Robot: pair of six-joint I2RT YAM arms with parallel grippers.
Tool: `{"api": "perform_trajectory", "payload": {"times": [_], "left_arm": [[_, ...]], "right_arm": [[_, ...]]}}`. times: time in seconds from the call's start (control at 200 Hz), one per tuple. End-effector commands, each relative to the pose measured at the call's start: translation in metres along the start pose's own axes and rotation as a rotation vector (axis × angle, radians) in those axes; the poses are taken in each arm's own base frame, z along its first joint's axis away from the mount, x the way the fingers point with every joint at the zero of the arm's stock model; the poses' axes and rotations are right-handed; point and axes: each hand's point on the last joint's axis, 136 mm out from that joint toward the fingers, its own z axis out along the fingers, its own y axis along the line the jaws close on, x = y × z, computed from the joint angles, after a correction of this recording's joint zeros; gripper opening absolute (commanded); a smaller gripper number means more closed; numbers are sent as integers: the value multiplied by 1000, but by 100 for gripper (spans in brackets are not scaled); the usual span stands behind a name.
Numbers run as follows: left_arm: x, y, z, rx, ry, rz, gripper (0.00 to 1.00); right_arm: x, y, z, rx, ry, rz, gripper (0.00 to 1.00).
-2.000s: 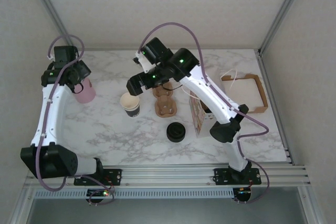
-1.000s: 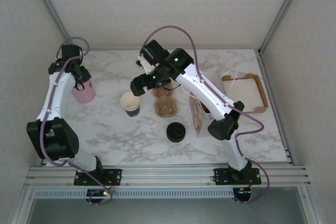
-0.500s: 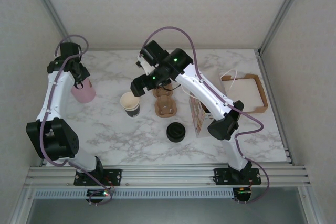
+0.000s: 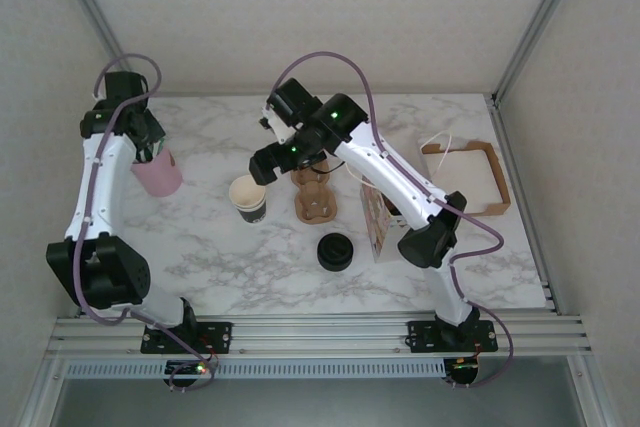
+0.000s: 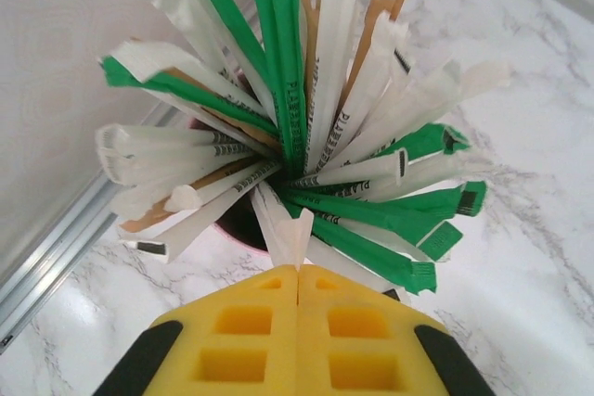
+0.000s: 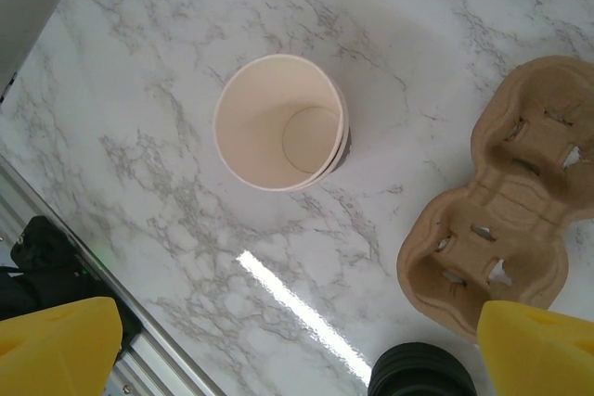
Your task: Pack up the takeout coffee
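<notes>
Lidless paper cup (image 6: 278, 122) beneath wide-open right pincer (image 6: 297, 345), well apart from left pincer (image 5: 297, 275) clenched on white-wrapped straw (image 5: 278, 224).

Table (image 4: 250, 257): white marble pattern with grey veins, glossy surface.
Walls (image 4: 330, 17): pale, finely textured panels at the back and on both sides.
Frame (image 4: 530, 37): grey metal posts slanting up from the back corners.
Rail (image 4: 320, 332): ribbed metal strip along the table's near edge.
Light (image 6: 297, 308): soft and even, with one bright streak of glare on the tabletop.
</notes>
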Motion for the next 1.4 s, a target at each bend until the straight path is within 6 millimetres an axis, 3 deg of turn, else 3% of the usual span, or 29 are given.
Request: {"api": "perform_trajectory", "payload": {"times": [0.0,0.395,0.571,0.916,1.392], "left_arm": [[-15,10,-27,-7,-51,-16,0],[-60,11,-97,73,-207,-69,0],[-71,11,-114,91,-242,-75,0],[-60,5,-87,81,-195,-40,0],[-33,-17,-28,107,-61,-7,0]], "right_arm": [[-14,6,-29,-26,-96,-3,99],[-43,16,-51,-65,-236,-8,99],[-49,14,-52,-71,-248,5,99],[-43,11,-42,-74,-218,21,99],[-32,4,-32,-74,-189,30,99]]}}
